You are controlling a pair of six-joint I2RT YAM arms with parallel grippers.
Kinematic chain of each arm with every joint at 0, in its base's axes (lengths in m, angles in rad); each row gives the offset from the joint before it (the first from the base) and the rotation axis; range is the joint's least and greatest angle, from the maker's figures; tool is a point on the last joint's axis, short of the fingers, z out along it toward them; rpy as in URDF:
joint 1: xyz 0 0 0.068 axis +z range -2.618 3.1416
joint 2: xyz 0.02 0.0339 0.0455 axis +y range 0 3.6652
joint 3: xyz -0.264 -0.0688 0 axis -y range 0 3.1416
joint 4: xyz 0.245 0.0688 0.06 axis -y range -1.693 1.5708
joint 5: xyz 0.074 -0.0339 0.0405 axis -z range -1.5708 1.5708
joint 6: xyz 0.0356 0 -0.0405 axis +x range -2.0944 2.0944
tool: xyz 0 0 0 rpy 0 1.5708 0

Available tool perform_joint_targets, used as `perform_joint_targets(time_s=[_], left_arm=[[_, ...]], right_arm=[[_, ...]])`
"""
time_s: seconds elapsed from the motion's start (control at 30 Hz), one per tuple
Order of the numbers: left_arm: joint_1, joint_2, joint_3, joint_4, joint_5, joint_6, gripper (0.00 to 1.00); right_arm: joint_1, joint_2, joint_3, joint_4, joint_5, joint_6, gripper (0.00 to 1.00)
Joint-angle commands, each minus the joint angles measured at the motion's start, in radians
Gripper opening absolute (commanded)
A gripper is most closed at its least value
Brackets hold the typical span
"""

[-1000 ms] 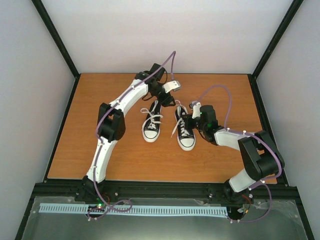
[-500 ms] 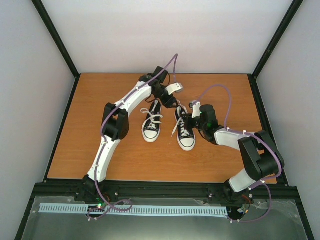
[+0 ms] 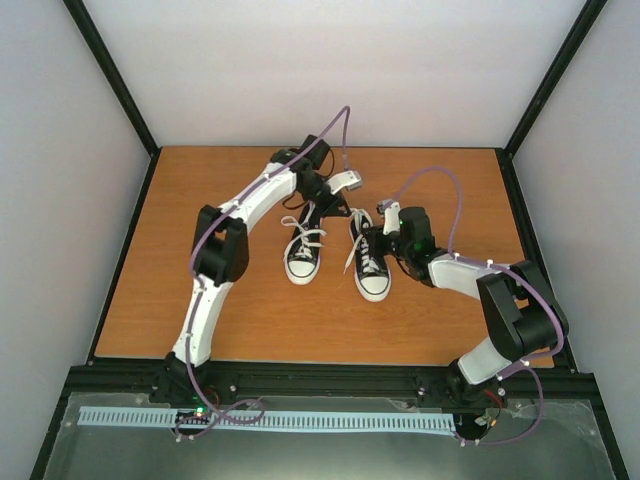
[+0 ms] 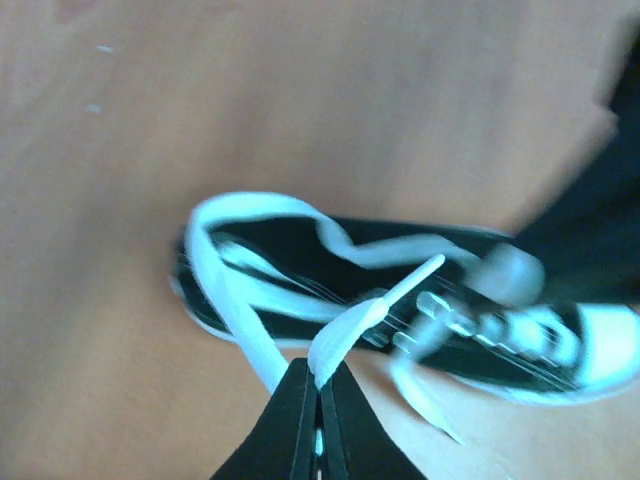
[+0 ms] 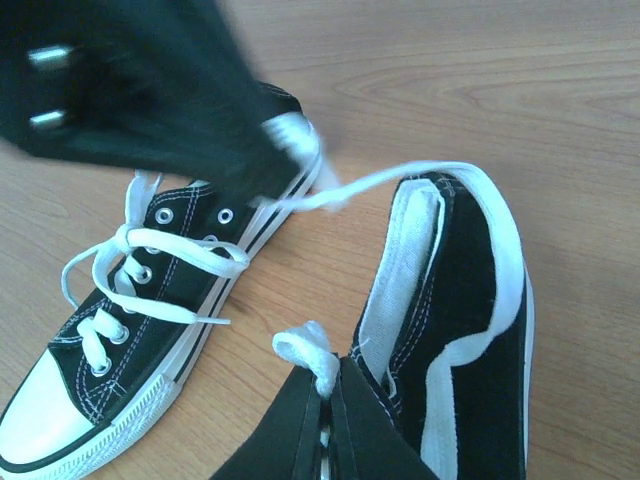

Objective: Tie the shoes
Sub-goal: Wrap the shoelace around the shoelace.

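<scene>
Wooden table (image 3: pixel 150 280): two shoes (image 3: pixel 302 262), two arms (image 3: pixel 215 255).

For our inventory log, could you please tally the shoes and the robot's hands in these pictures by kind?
Sneakers: 2
Hands: 2, left hand and right hand, each shut on a lace
Total: 4

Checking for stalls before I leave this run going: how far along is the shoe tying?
Done: nothing confirmed. The laces on the left-hand sneaker lie looped across it, but a finished bow cannot be told. In hand: left gripper and right gripper each pinch white lace of the right-hand sneaker. Left: crossing and knotting it; no knot shows there.
</scene>
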Motion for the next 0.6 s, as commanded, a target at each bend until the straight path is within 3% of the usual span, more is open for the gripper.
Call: perform_joint_targets(time_s=[0.0, 0.1, 0.2, 0.57], left_arm=[[-0.003, -0.241, -0.197, -0.064, 0.13, 0.123, 0.01], [-0.011, -0.335, -0.364, -0.063, 0.182, 0.157, 0.01], [-0.04, -0.38, -0.437, -0.058, 0.187, 0.163, 0.01], [-0.224, -0.386, -0.389, -0.08, 0.184, 0.157, 0.01]], right_arm=[[0.005, 0.006, 0.056, -0.024, -0.014, 0.007, 0.03], [0.005, 0.007, 0.056, -0.023, -0.026, 0.019, 0.03], [0.005, 0.007, 0.056, -0.022, -0.034, 0.03, 0.03], [0.001, 0.011, 0.068, -0.045, -0.067, 0.04, 0.03]])
